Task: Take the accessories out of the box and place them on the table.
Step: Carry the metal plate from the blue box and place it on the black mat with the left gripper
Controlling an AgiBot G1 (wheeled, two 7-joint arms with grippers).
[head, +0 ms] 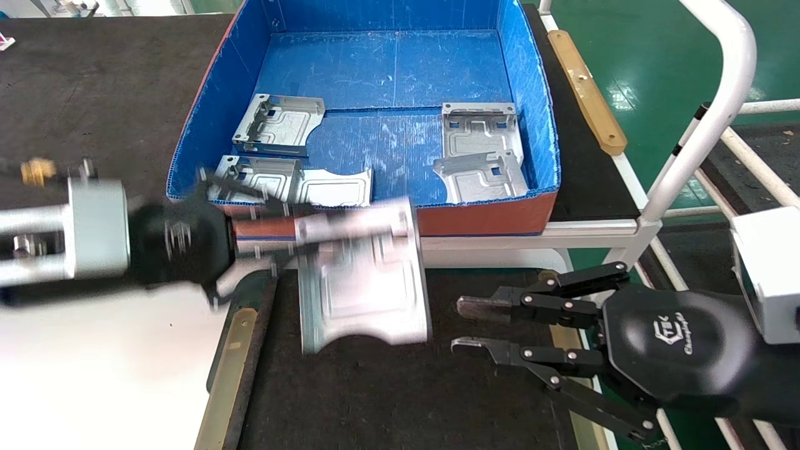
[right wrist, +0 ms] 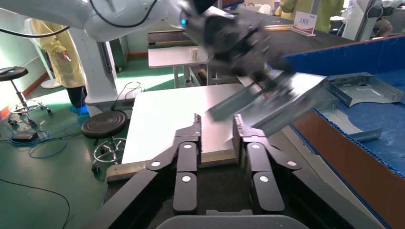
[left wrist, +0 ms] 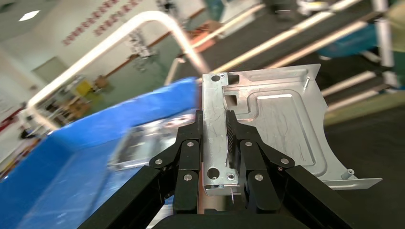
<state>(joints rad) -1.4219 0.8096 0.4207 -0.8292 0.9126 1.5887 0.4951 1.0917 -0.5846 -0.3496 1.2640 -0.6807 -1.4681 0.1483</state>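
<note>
My left gripper (head: 294, 230) is shut on the folded flange of a silver accessory plate (head: 362, 281) and holds it above the table's dark mat (head: 400, 387), just in front of the box (head: 487, 215). The left wrist view shows its fingers (left wrist: 215, 117) clamped on the plate's flange (left wrist: 277, 119). Several more plates lie on the blue box floor, two at the left (head: 278, 125), two at the right (head: 478, 128) and one near the front wall (head: 334, 187). My right gripper (head: 462, 325) is open and empty over the mat's right side, also seen in its wrist view (right wrist: 216, 124).
A tan strip (head: 228, 369) edges the mat on the left, with a white surface (head: 94, 375) beyond it. A white tube frame (head: 719, 112) rises at the right. A long black mat (head: 94, 81) lies under the box.
</note>
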